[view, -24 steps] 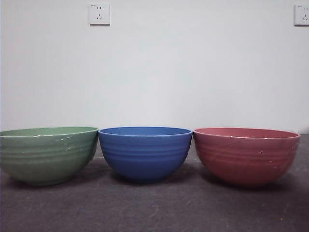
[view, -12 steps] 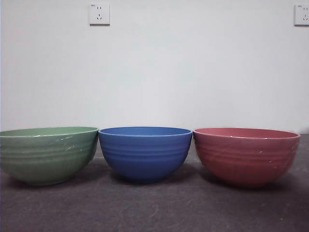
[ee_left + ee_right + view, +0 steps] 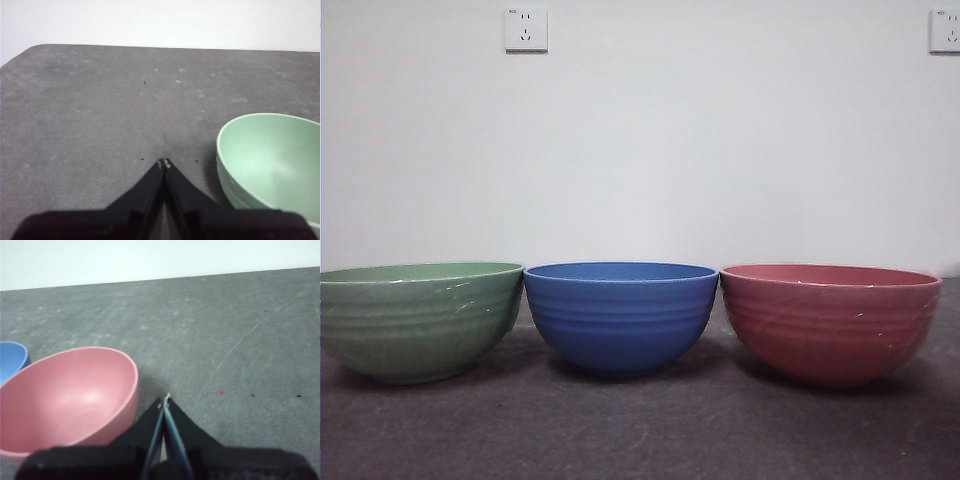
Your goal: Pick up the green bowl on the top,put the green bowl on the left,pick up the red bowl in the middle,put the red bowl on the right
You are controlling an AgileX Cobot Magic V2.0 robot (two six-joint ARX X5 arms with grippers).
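Three bowls stand in a row on the grey table [image 3: 640, 430], each on its own base and none stacked. In the front view the green bowl [image 3: 418, 320] is at the left end, the blue bowl [image 3: 621, 317] sits in the middle, and the red bowl [image 3: 830, 323] is at the right end. The green and blue rims look close enough to touch, as do the blue and red rims, though actual contact cannot be told from this level angle.

Judging from this layout, both placements appear done: the green one is set down on the left, the red one on the right, and nothing seems left to move.

Neither arm shows in the front view. The left tool [image 3: 164, 162] hangs over bare table with its jaws pressed together and holding nothing, the green bowl just beside it. The right tool [image 3: 165, 399] is likewise closed and empty, with the red bowl just beside it and an edge of the blue one beyond
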